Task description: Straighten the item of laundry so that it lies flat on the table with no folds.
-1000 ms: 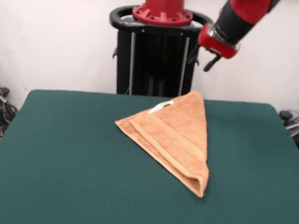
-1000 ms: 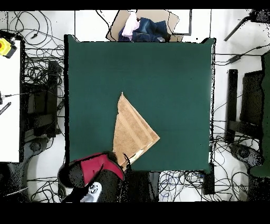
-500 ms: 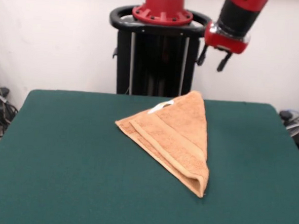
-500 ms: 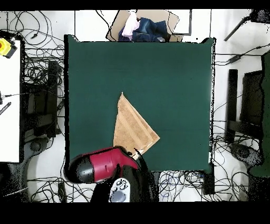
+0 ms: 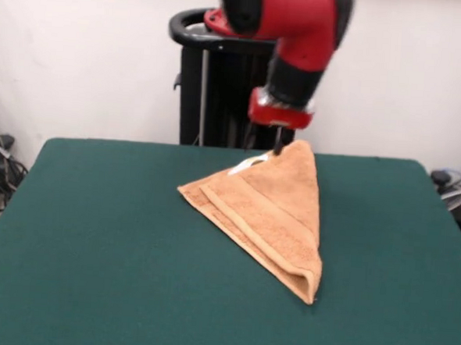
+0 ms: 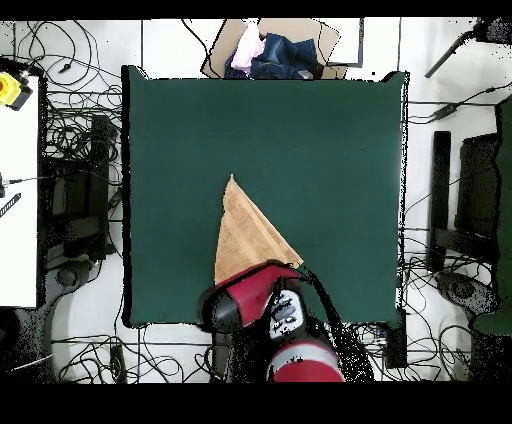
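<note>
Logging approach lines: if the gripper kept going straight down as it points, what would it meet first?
Most likely the far corner of the folded orange-tan terry towel, near its white tag; the gripper hangs just above, though depth is uncertain.

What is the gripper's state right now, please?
Gripper: open; it hangs just above the towel's far corner, near the white tag.

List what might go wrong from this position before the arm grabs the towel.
1. The towel lies folded into a layered triangle; a pinch at the far corner, where the gripper hovers, may catch several layers, so lifting would not unfold it.
2. That corner lies near the far edge of the table; dragging it that way might pull cloth over the edge.
</note>
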### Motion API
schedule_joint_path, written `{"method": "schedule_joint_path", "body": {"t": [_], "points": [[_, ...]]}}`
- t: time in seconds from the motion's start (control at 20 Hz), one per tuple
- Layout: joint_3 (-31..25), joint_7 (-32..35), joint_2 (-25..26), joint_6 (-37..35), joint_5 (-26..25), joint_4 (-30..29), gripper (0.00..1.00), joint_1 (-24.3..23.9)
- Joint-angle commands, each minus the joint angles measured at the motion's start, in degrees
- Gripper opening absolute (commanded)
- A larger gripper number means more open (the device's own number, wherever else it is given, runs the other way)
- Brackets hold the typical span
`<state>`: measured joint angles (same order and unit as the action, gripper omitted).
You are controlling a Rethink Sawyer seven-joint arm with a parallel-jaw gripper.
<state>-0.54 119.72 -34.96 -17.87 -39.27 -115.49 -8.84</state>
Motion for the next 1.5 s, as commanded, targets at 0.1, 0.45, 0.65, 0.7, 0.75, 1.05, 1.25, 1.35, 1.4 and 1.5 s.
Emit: {"method": "schedule_joint_path", "body": {"t": [0.1, 0.45, 0.65, 0.7, 0.75, 1.05, 1.25, 1.35, 1.4, 1.5], "points": [[-2.83, -3.61, 15.31, 7.07, -11.01, 13.96, 1.00, -1.37], [-0.05, 3.65, 21.50, 9.35, -12.35, 21.78, 1.00, 2.72], [0.99, 3.98, 22.05, 9.48, -11.92, 22.52, 1.00, 3.76], [1.41, 4.23, 22.34, 9.65, -11.81, 22.83, 1.00, 4.20], [1.83, 4.48, 22.62, 9.81, -11.70, 23.14, 1.00, 4.63], [3.47, 5.67, 24.09, 13.78, -10.98, 24.12, 1.00, 5.47], [2.39, 4.32, 23.99, 15.50, -11.27, 23.52, 1.00, 3.45], [2.00, 3.63, 24.06, 15.61, -11.60, 23.46, 0.00, 2.83], [2.12, 3.55, 24.12, 15.82, -11.79, 23.54, 0.00, 2.95], [2.35, 3.37, 24.26, 16.25, -12.18, 23.71, 0.00, 3.21]]}}
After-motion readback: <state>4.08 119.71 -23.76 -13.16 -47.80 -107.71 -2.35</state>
